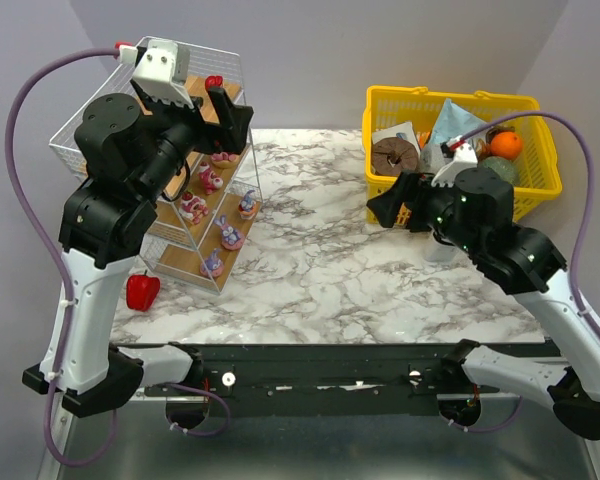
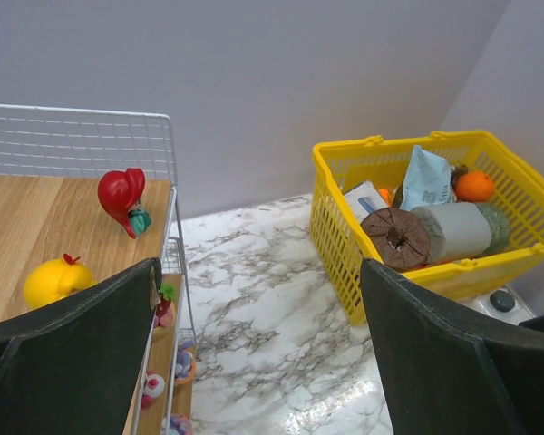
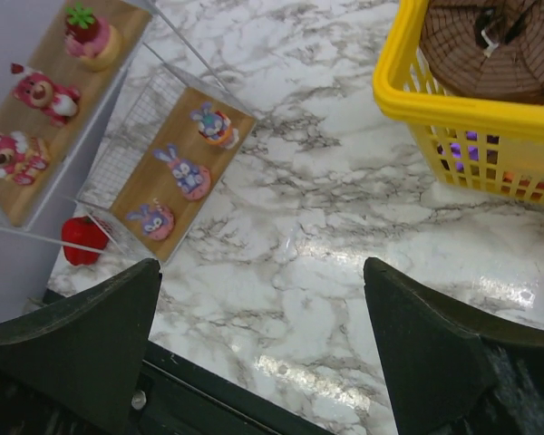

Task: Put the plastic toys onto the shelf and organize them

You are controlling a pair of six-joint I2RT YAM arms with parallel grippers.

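The white wire shelf [image 1: 230,62] stands at the back left. Three purple bunny toys [image 1: 229,235] sit on its bottom board, and pink toys [image 1: 192,207] sit on the middle board. In the left wrist view a small red toy [image 2: 122,199] and a yellow duck [image 2: 54,281] stand on the top board [image 2: 36,217]. My left gripper [image 1: 235,115] is open and empty, high beside the top tier's right edge. My right gripper [image 1: 385,210] is open and empty above the marble, by the basket's front left corner. The right wrist view shows the bunnies [image 3: 186,172] and pink toys [image 3: 43,93].
A yellow basket [image 1: 540,150] of groceries stands at the back right. It also shows in the left wrist view [image 2: 331,208] and the right wrist view [image 3: 408,100]. A red bell pepper [image 1: 142,291] lies on the table in front of the shelf.
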